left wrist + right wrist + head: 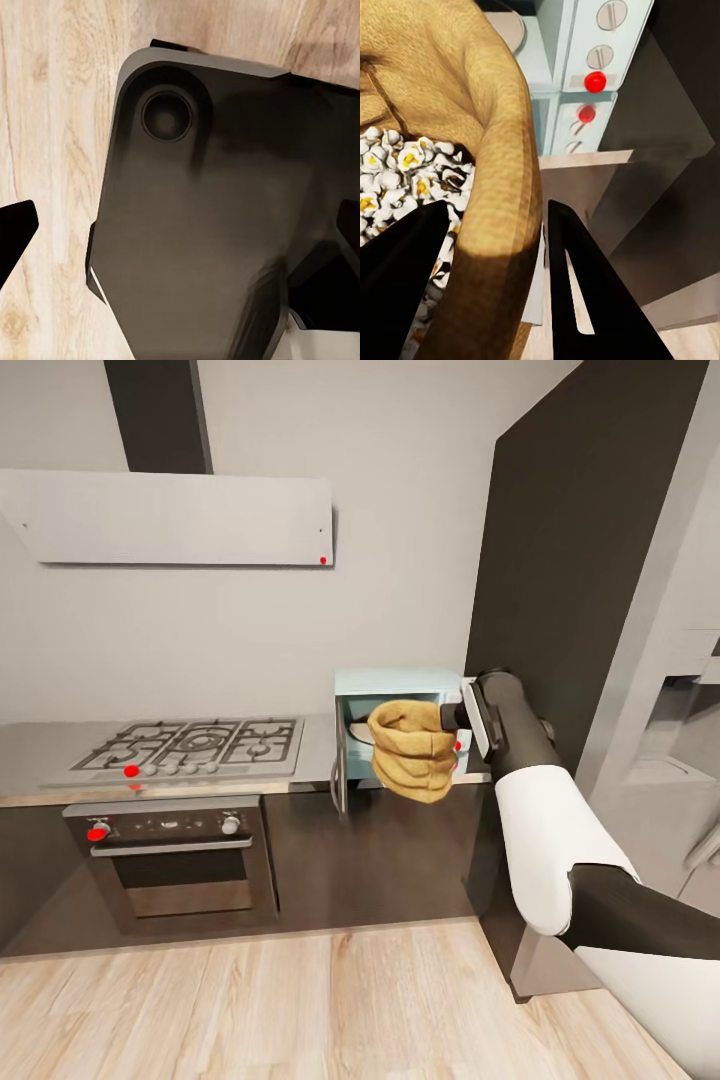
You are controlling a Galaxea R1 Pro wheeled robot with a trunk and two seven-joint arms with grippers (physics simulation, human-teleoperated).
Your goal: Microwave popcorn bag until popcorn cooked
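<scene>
the right hand (pixel 495 277) holds the popcorn bag (pixel 412 750) in front of the open microwave (pixel 400 690).

its fingers pinch the rolled rim, one inside and one outside, so the bag hangs upright and the popped corn (pixel 405 180) stays in. the bag is off the bench (pixel 40 755). whether the left hand is wide or narrow cannot be told.

No words, brand names or numbers can be read on anything here. The microwave (pixel 400 690) panel carries only plain dials and two red buttons; any fine markings there are perhaps too small to make out.
</scene>
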